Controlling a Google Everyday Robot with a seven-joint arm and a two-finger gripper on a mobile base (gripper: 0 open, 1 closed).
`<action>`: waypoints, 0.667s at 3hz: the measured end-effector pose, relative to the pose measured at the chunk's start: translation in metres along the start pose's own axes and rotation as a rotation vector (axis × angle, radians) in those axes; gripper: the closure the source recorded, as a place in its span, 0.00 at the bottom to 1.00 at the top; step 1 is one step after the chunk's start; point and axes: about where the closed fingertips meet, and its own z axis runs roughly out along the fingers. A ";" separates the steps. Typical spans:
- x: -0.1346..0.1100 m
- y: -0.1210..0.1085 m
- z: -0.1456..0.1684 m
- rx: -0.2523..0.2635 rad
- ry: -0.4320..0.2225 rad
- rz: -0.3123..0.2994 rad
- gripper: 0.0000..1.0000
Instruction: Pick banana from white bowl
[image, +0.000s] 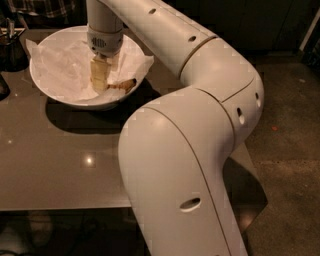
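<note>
The white bowl (50, 95) sits at the back left of the table, lined with crumpled white paper (60, 65) that sticks out over its rim. The banana (123, 85) lies inside at the bowl's right side; only its brown-spotted end shows, the rest is hidden behind the gripper. My gripper (100, 77) points straight down into the bowl, right at the banana's left part and touching or very near it. My large white arm crosses the right and front of the view.
A dark container (12, 50) stands at the far left next to the bowl. The glossy brown table (60, 165) ends at a front edge low in the view. Dark floor (285, 150) lies to the right.
</note>
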 end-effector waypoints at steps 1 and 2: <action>0.004 -0.004 0.010 -0.009 0.013 0.003 0.51; 0.006 -0.006 0.015 -0.015 0.020 0.003 0.50</action>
